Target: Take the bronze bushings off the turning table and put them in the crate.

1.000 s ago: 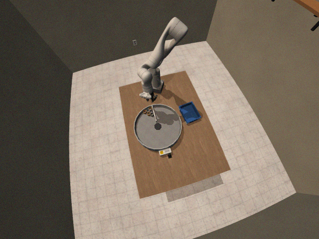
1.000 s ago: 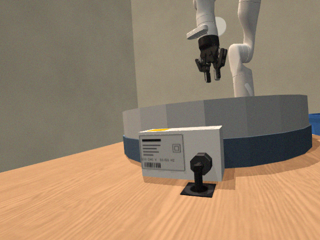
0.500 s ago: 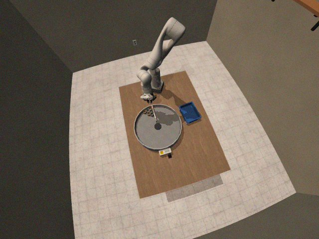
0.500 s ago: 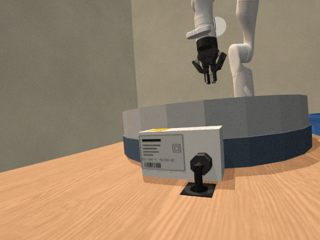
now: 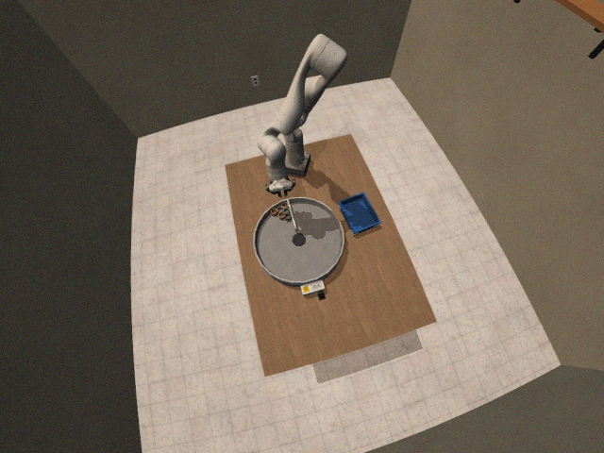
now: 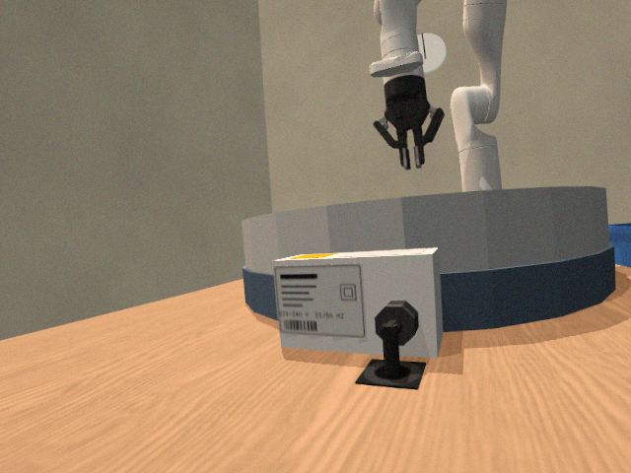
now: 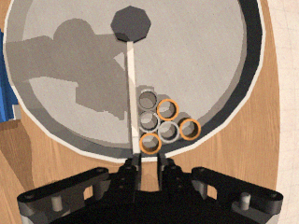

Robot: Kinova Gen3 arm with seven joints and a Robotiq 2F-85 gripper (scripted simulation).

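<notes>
Bronze bushings (image 5: 274,214) (image 7: 168,100): 3, ring-shaped | steel bushings (image 5: 286,209) (image 7: 168,141): 3, likewise | black gripper (image 5: 282,195) (image 6: 411,167) (image 7: 149,162): fingers narrowly apart

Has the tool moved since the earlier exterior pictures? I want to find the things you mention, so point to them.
Yes; in the exterior view, the tool (image 5: 282,194) (image 6: 412,167) (image 7: 149,162) has moved slightly down, closer to the turning table's (image 5: 297,263) (image 6: 356,224) (image 7: 201,56) rim.
</notes>
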